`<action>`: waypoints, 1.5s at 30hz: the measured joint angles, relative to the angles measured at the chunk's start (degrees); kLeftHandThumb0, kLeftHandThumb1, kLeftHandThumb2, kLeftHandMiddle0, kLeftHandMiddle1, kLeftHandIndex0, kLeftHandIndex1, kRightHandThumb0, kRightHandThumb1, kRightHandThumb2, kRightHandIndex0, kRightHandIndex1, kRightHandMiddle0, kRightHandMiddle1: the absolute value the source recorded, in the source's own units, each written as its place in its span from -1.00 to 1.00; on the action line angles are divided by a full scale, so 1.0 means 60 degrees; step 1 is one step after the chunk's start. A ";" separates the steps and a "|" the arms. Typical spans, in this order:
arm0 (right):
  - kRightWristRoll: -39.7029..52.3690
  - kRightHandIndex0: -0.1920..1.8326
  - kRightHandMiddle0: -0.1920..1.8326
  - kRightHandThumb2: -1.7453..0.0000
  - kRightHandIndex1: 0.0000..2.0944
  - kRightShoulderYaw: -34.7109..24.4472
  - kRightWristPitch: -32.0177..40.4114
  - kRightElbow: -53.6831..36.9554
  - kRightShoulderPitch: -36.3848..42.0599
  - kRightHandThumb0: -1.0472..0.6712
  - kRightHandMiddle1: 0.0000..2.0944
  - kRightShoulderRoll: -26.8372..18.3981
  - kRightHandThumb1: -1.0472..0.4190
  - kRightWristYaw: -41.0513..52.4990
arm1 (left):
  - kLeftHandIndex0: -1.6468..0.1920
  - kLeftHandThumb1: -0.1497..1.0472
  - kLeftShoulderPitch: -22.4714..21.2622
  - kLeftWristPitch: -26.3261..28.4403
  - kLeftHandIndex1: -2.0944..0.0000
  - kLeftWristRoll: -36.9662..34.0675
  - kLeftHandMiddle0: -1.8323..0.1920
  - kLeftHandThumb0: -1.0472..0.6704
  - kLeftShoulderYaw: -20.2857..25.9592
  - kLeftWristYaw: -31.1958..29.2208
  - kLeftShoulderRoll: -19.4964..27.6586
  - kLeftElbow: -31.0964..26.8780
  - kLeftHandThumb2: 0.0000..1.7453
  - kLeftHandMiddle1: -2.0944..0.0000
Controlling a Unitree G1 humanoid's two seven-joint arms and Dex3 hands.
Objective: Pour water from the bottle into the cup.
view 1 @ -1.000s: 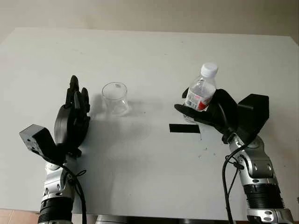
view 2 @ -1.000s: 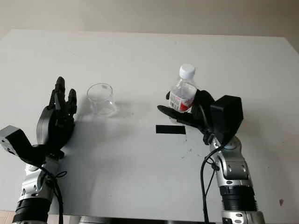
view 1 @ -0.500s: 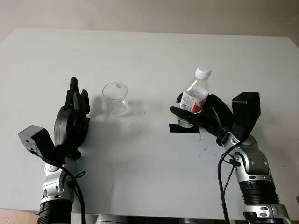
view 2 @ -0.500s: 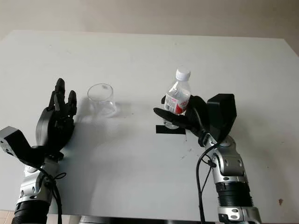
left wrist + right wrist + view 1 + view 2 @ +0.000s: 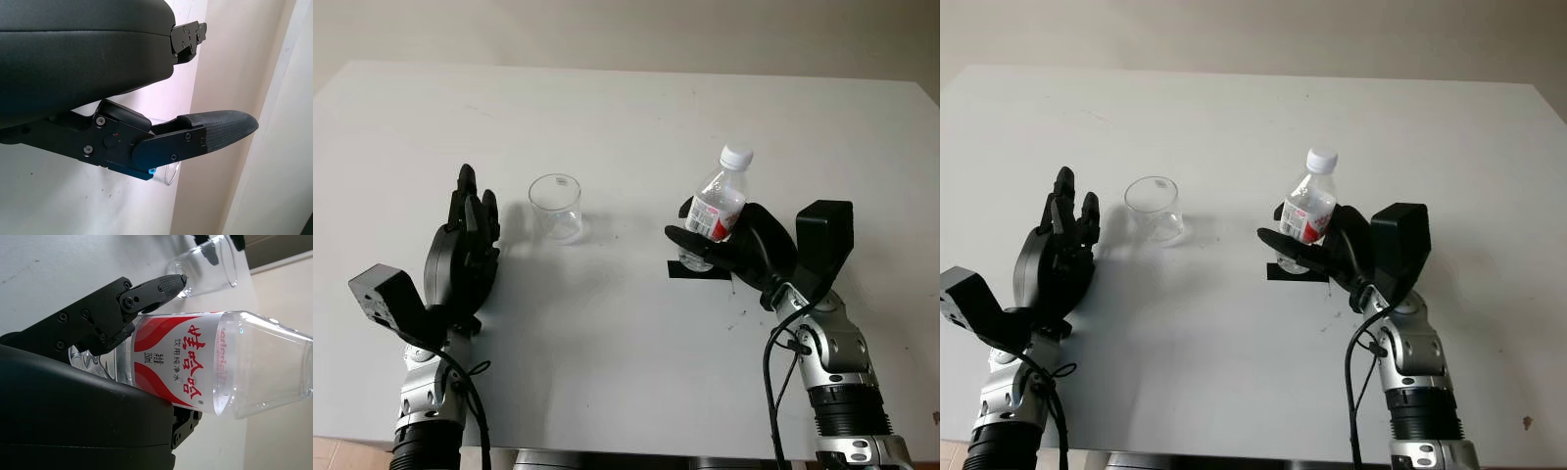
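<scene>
Above white table (image 5: 607,108), bottle (image 5: 715,211) in right hand (image 5: 734,253), cap tilted up-right.

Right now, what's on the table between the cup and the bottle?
Nothing: in the left eye view, bare white table separates the cup from the bottle held in the right hand.

The right hand (image 5: 744,250) grips the water bottle's (image 5: 716,210) lower middle, the base showing over part of the black tape strip (image 5: 700,270) at its 6 o'clock. In the right wrist view the bottle's cap is cut off. The left hand's finger (image 5: 215,132) hides most of the cup (image 5: 168,174).
</scene>
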 measured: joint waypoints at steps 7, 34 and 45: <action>-0.0669 -0.53 -0.78 0.91 1.00 0.0484 -0.0542 -0.0383 0.0432 -0.27 1.00 -0.0286 -1.00 0.0238 | 1.00 1.00 0.0010 0.0011 1.00 -0.0004 1.00 -0.77 0.0011 -0.0075 0.0039 0.0001 -0.28 1.00; -0.2201 -0.96 -1.00 0.94 -0.91 0.1120 -0.4190 0.1221 0.1065 -0.74 -0.72 0.0114 -0.87 -0.1435 | 1.00 1.00 0.0104 0.0187 1.00 -0.0031 1.00 -0.76 0.0225 -0.0358 0.0300 0.0077 -0.30 0.98; -0.1801 -1.00 -0.97 0.94 -0.99 0.0761 -0.5320 0.2134 0.1044 -0.82 -0.89 0.0421 -0.90 -0.1773 | 1.00 1.00 0.0104 0.0317 1.00 -0.0031 1.00 -0.76 0.0273 -0.0319 0.0382 0.0076 -0.33 0.97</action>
